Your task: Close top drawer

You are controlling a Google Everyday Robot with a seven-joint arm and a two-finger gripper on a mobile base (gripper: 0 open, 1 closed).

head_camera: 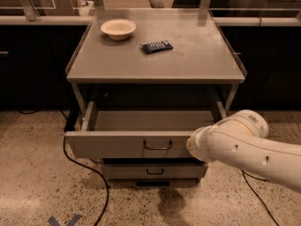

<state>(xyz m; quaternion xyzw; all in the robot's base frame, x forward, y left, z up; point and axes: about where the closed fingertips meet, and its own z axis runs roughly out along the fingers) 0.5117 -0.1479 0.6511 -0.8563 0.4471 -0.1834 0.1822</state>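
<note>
The top drawer (122,145) stands pulled out from the grey metal cabinet, its inside bare, with a tall flat front panel and a small dark wire handle (157,146) at centre. My white arm (244,145) reaches in from the right. My gripper (192,146) is at the arm's leading end, against the right part of the drawer's front panel, just right of the handle. The arm hides most of it.
A shorter grey drawer (153,170) sits shut below. On the cabinet top (197,60) are a white bowl (118,28) and a dark packet (157,46). A black cable (89,171) runs over the speckled floor at the left. Dark counters stand behind.
</note>
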